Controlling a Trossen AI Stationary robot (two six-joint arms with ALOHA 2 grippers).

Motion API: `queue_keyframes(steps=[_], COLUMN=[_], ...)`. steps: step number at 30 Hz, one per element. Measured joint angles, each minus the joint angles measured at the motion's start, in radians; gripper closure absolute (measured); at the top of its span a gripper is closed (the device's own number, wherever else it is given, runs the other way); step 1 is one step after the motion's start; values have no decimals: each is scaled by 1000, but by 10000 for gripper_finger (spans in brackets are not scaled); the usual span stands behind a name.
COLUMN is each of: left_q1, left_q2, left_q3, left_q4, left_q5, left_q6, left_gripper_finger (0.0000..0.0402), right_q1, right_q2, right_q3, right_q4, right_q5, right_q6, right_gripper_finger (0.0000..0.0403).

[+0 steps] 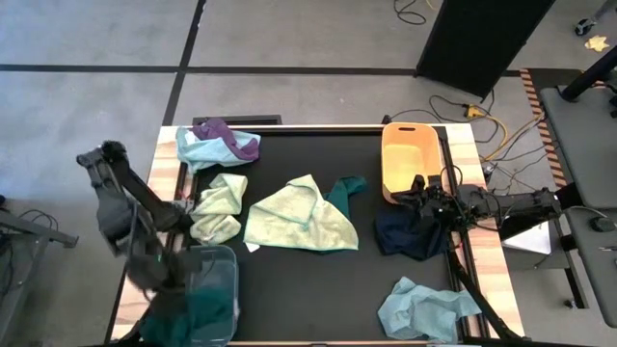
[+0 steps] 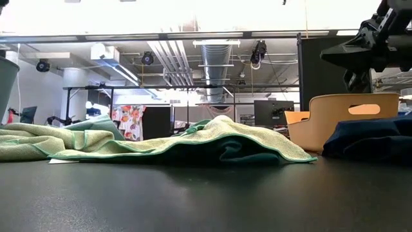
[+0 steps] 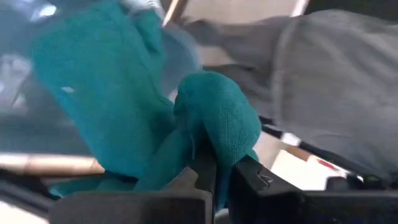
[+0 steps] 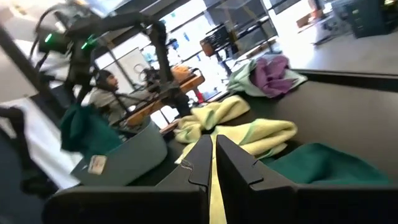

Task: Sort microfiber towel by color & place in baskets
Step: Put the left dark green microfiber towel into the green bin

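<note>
My left gripper (image 3: 214, 177) is shut on a teal towel (image 3: 124, 106) at the table's near left corner, over a grey basket (image 1: 228, 258); the right wrist view shows that towel (image 4: 81, 127) hanging above the basket (image 4: 124, 163). My right gripper (image 4: 213, 155) is shut on nothing and hovers (image 2: 380, 45) above a crumpled navy towel (image 1: 410, 233) beside the tan basket (image 1: 410, 154). Flat on the table are a light green towel (image 1: 299, 220), a second light green one (image 1: 220, 207), another teal towel (image 1: 349, 187), a pale blue and purple pile (image 1: 220, 145) and a pale blue towel (image 1: 424, 308). My left gripper pinches a bunched fold of the teal towel (image 3: 217, 134) between its two fingers (image 3: 249, 177). The cloth is lifted clear of the table and hangs slack from the fingers above the grey basket. How many layers are in the pinch cannot be told.
The tan basket stands at the table's far right, the grey one at its near left. Cables lie on the floor (image 1: 501, 125) past the right edge. Bare black tabletop (image 1: 318, 289) shows near the front centre.
</note>
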Motion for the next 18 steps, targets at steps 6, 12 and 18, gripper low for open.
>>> queue_keyframes(steps=[6, 12, 18], left_q1=[-27, 30, 126], left_q2=[67, 104, 98], left_q3=[-71, -143, -190], left_q4=[-2, -182, -247], left_q5=[-52, -154, -277], left_q6=[-70, -151, -239], left_gripper_finger=[402, 402, 402], right_q1=[0, 0, 0], right_q2=[0, 0, 0], right_q3=[0, 0, 0], right_q4=[0, 0, 0], right_q5=[142, 207, 208], right_q6=[-1, 3, 55], right_gripper_finger=[390, 390, 390])
